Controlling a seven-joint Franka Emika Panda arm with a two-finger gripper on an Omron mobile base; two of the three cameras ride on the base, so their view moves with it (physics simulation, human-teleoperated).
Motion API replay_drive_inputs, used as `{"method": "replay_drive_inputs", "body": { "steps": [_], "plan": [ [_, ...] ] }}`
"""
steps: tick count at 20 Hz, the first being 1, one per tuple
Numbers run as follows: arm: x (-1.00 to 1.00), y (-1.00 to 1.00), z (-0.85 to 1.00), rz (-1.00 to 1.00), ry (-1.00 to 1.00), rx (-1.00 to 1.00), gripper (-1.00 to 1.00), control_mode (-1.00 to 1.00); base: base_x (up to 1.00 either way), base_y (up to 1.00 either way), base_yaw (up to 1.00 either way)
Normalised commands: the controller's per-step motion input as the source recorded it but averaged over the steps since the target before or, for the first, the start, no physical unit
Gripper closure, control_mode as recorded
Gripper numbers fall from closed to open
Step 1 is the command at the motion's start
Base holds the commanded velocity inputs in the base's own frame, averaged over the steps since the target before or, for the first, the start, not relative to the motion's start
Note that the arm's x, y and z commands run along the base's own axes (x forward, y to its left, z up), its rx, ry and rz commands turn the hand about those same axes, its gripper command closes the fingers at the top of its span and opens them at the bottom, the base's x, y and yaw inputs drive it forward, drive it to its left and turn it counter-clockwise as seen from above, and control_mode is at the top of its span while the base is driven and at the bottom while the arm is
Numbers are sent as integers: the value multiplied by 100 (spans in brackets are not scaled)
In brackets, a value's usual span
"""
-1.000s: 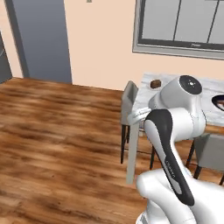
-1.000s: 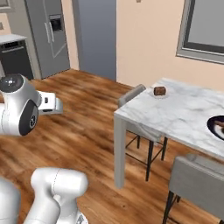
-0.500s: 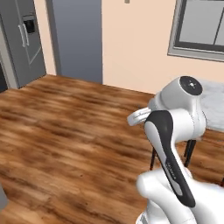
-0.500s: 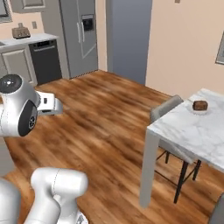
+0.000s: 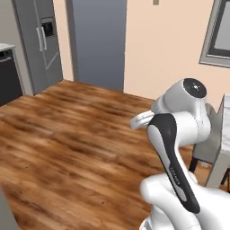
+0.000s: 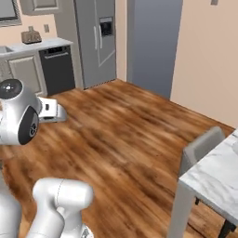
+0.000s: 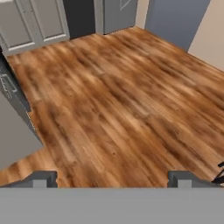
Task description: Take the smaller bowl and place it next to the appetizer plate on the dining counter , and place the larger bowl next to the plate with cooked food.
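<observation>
The gripper [image 7: 112, 179] is seen in the hand view with its two fingertips [image 7: 41, 178] set as wide apart as they go, and nothing is held between them; it is aimed down at bare wooden floor [image 7: 122, 105]. A corner of the dining counter [image 6: 218, 174], white marble veined with grey, is shown at the lower right of the right base view, with a grey chair [image 6: 201, 146] drawn up beside it. A refrigerator [image 6: 97, 39] and a dark dishwasher [image 6: 58, 69] are shown against the far wall. Where the two bowls and the two plates stand cannot be told from these views. It is judged that the bowls are yet to be fetched. A glossy bowl is expected to be rigid, fairly light, slippery and breakable; a hold across the rim, one finger inside the wall and one outside, is judged the most secure, with the larger flared bowl needing the gentler approach.
</observation>
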Motion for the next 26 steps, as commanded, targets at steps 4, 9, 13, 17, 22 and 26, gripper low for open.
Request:
{"method": "replay_drive_inputs", "body": {
  "steps": [4,9,13,17,22,26],
  "plan": [
    [0,0,0,0,0,0,-100,100,100,9,5],
    [0,0,0,0,0,0,-100,100,93,11,1],
    [0,0,0,0,0,0,-100,100,98,34,6],
    [0,0,0,0,0,0,-100,100,100,33,15],
    [0,0,0,0,0,0,-100,100,97,17,35],
    [0,0,0,0,0,0,-100,100,67,0,54]
  ]
}}
